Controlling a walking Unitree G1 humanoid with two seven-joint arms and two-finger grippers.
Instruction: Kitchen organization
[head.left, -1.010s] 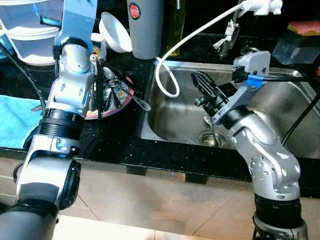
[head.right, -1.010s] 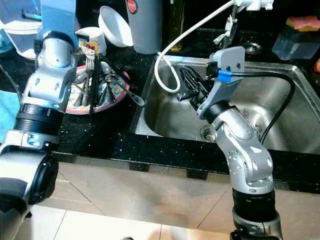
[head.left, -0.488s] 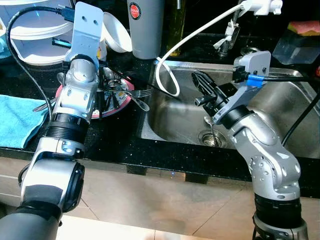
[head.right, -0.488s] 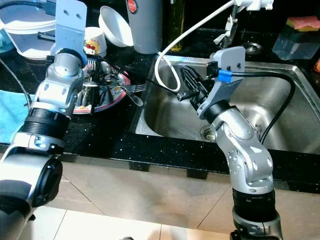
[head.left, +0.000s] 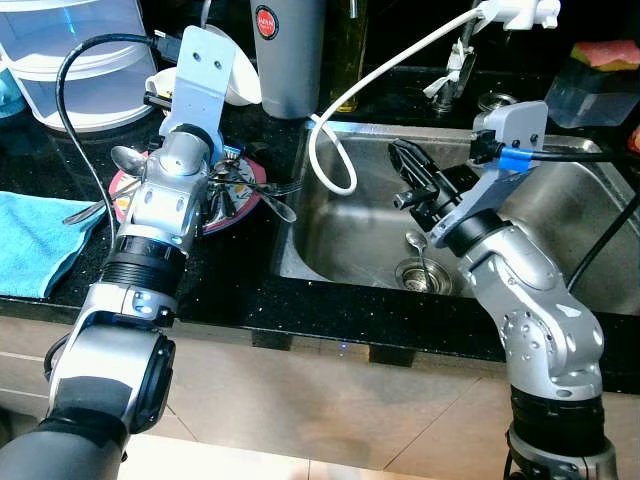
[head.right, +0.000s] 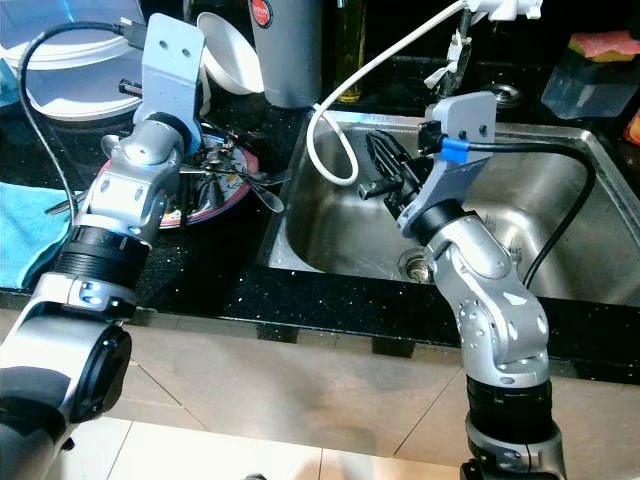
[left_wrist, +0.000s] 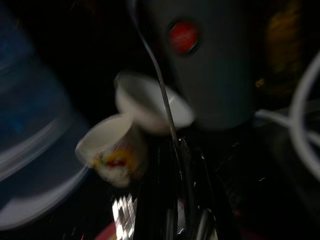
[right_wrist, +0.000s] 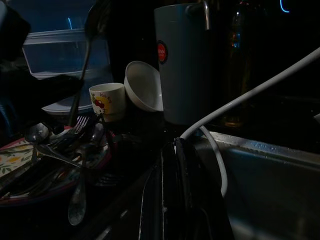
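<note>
Hovering over the round red-rimmed patterned plate (head.left: 135, 188) on the black speckled tabletop (head.left: 230, 275), the left end effector (head.right: 208, 168) is pointing about level, well above the loose silver spoons and forks (head.right: 240, 182) piled there; in the left wrist view a thin metal handle (left_wrist: 162, 92) is standing up between its black fingers (left_wrist: 187, 180), so it is most likely pinching one piece of cutlery, though blur is keeping the grip from being certain. The right end effector (head.left: 405, 165) is hanging over the left part of the stainless steel sink (head.left: 560, 215), its fingers lying close together with nothing between them, near the looping white hose (head.left: 335, 160). One more silver spoon (head.left: 418, 246) is lying in the sink bottom beside the drain (head.left: 412, 275). Just behind the plate, a small white cup with a red cartoon print (right_wrist: 107, 100), a tilted white bowl (right_wrist: 142, 86) and a tall grey canister with a red badge (head.left: 288, 55) are standing along the back of the tabletop, with clear plastic tubs (head.left: 70, 60) at far left and a folded blue cloth (head.left: 40, 240) at near left. Judging by this, the tidying is only beginning: the cutlery is mostly unsorted on the plate, and the cup and bowl are waiting to be put away.
</note>
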